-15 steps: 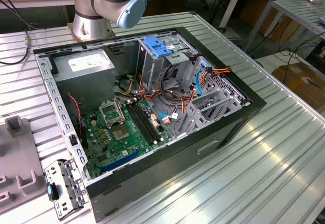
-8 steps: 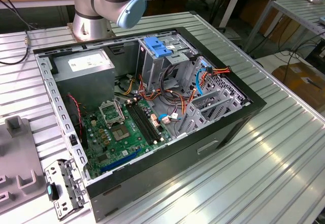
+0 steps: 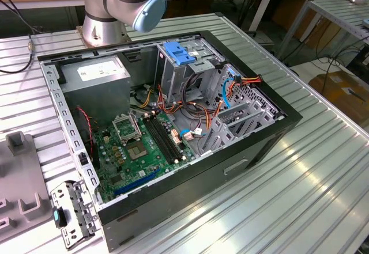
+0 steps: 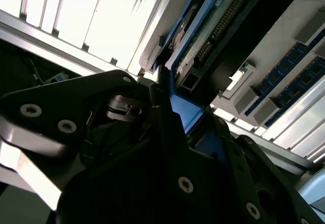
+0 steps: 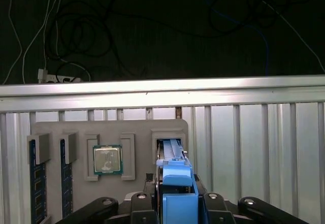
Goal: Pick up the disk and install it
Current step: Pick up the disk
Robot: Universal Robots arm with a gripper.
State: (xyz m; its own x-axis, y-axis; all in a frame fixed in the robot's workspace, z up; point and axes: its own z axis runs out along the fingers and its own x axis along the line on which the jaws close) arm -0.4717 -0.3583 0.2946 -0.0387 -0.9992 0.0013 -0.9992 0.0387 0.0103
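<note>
First wrist view: the disk (image 5: 175,176) stands on edge, its bright blue rails facing the camera. It runs away from the lens towards a raised slot in the grey tray (image 5: 109,127). Whether its far end touches that slot cannot be told. The tool (image 5: 177,206) is drawn in narrow on the disk, with a black finger (image 5: 151,203) pressed against each blue side. In the second wrist view the disk (image 4: 213,36) shows its green circuit board and one blue rail, which passes between the black parts of the tool (image 4: 172,112).

Beside the slot, the tray carries a square processor chip (image 5: 107,159) and two blue memory sticks (image 5: 34,183) in their own recesses. The tray lies on the ribbed metal desk (image 5: 254,148).

At the upper left of the exterior view is the arm (image 3: 124,0), and the open computer case (image 3: 173,121) fills the middle. A blue latch (image 3: 177,53) tops its grey drive cage.
</note>
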